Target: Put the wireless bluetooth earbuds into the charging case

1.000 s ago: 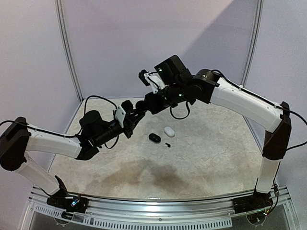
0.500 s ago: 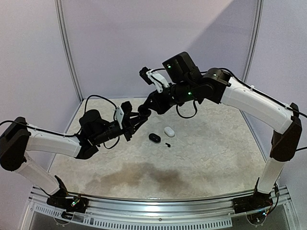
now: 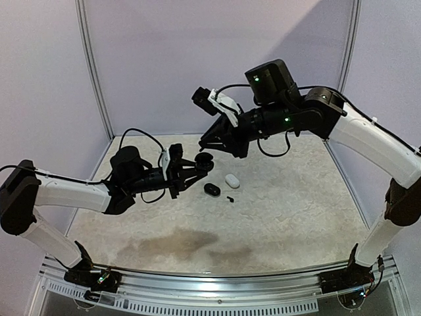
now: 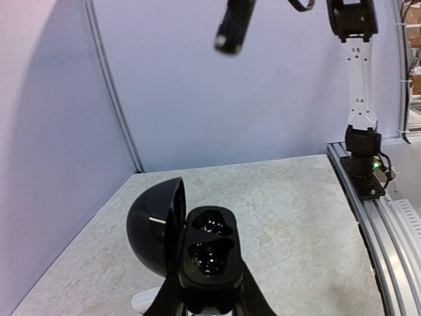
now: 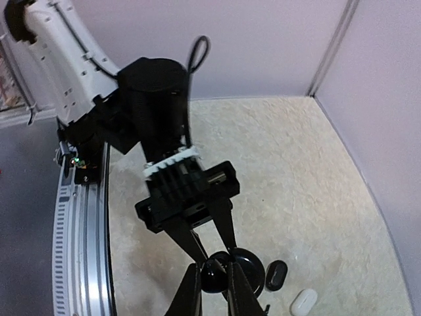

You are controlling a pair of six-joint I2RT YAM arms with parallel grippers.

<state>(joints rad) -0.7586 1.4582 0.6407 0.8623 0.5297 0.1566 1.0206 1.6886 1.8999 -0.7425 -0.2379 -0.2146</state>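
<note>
My left gripper [image 3: 196, 164] [image 4: 209, 293] is shut on the base of an open black charging case [image 4: 209, 253] [image 3: 204, 159], held above the table. Its lid [image 4: 154, 234] stands up on the left, and both cavities show only shiny contacts. My right gripper [image 3: 203, 141] [image 5: 214, 265] hangs just above the case, pointing left and slanting down. It is shut on a small glossy black earbud [image 5: 212, 278]. Another tiny black earbud [image 3: 229, 198] lies on the table.
A closed black case [image 3: 212, 189] [image 5: 277, 274] and a white case [image 3: 231, 180] [image 5: 303, 301] lie on the speckled table, right of the held case. The enclosure's walls rise behind and at both sides. The arms' rail [image 4: 378, 217] runs along the near edge.
My right arm has lifted up and to the right, off the left gripper. The left gripper has swung right, and the open case now sits under the right fingers.
</note>
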